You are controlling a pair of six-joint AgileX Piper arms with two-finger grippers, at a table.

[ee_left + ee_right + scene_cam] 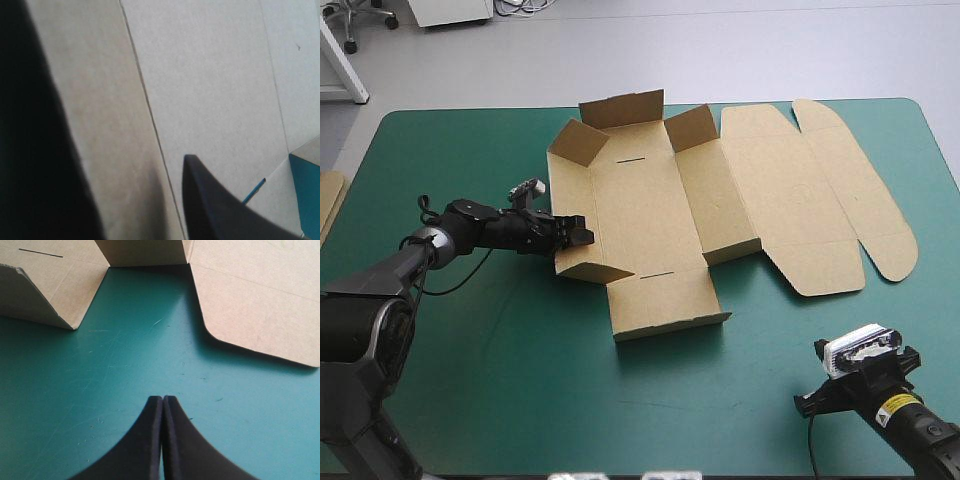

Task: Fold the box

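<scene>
**Box part-raised; left gripper at its left wall, right gripper off to the near right**

Box (pixel 650 215): brown board on the teal-green cover (pixel 520 380). You can see cover on every side of it but the far one, with the widest stretch on its near side. The floor panel lies flat. The left wall (pixel 570 195) is tilted up along its crease. The far flap (pixel 623 108) stands up, with a corner tab raised at each end. The near flap (pixel 665 300) lies low. To the right of the floor, the lid (pixel 810 190) lies flat, with rounded tabs at its near end.

Left gripper (pixel 582 233): your left arm reaches the box from its left side. The gripper sits at the left wall, toward that wall's near end. In the left wrist view the two black fingers (pixel 215 205) stand apart with a moderate gap. Board fills the space between and ahead of them, and the crease between wall and floor runs down into the gap. You cannot tell from these views whether either finger touches the board.

Right gripper (pixel 163 399): well apart from the box, off its near right side, over bare cover. Its fingers are pressed together in one pointed arch with nothing between them. Ahead of it you see the near flap's corner and one rounded lid tab, with cover between them.

Spare board (pixel 328 205): only an edge shows, far to the left of the box.
</scene>
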